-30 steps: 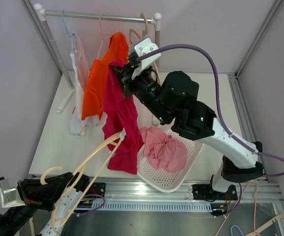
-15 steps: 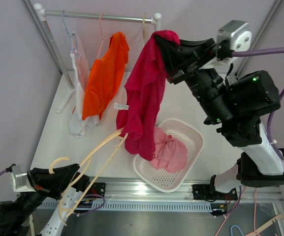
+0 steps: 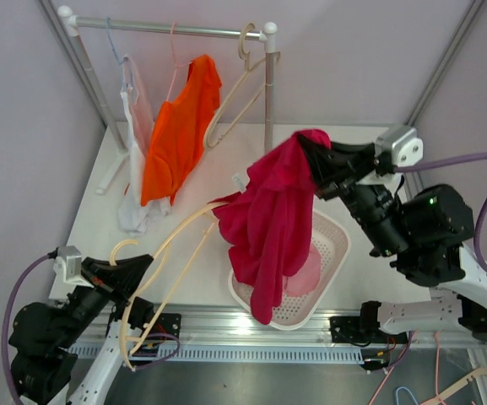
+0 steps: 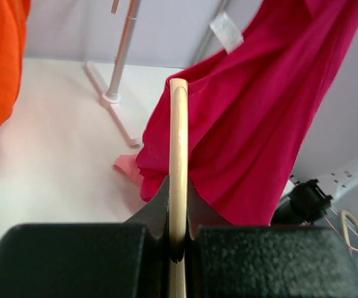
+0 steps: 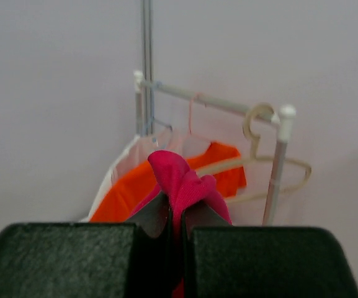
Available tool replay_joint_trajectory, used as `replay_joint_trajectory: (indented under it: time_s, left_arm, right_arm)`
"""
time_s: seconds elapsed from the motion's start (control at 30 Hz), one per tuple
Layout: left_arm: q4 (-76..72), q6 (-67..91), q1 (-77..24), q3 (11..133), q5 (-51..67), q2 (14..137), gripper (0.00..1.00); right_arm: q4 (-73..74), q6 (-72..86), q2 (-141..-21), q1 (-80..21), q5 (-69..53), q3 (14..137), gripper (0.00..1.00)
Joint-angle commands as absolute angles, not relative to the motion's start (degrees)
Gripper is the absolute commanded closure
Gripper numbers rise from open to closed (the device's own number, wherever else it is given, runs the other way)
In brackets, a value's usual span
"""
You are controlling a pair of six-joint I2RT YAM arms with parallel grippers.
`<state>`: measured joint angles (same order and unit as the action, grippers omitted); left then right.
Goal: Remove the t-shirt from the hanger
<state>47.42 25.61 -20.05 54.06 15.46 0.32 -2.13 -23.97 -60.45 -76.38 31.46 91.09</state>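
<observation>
T-shirt [image 3: 268, 221]: limp magenta cloth, right fingers [image 5: 146, 217] pinching | hanger [image 4: 177, 149]: curved cream, left fingers [image 4: 155, 210] clamping

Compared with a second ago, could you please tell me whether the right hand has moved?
Yes. The right hand, gripping the red t-shirt, has swung away from the clothes rail to the right, above the white basket.

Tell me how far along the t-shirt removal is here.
Nearly done: the right hand pinches the red t-shirt, lifted above the basket. In hand: the left hand grips the cream hanger, whose tip meets the shirt's edge, so it may not be fully free. Left: pull them apart, then release the shirt.
</observation>
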Motion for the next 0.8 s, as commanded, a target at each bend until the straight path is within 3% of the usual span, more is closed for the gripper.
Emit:
replay_joint_trajectory:
  time_s: [0.0,0.2,0.37,0.53,0.77]
  left_arm:
    - [39.9,27.2,-19.5,52.7,10.8,-8.0,0.99]
    - [34.8,22.9,-19.5,60.5,3.8,5.3,0.99]
    - [38.2,22.5,-19.5,66.9,-1.6,12.2,0.99]
    - [38.1,21.2,-19.5,68.1,-3.6,16.2,0.99]
    - [28.8,14.4,-19.5,71.2,-0.5,25.2,0.99]
  right_arm:
    - [-8.5,-13.8,-49.2,-76.1,39.7,77.0,1.0]
    - [17.0,11.0,-41.0,-74.8,54.1,62.4,1.0]
    - [41.5,37.2,-49.8,-71.5,48.8,57.7,1.0]
    - [39.7,46.5,-59.2,-70.0,33.6,49.4,1.0]
    - [25.7,53.7,-61.0,-68.4,21.3,34.2,1.0]
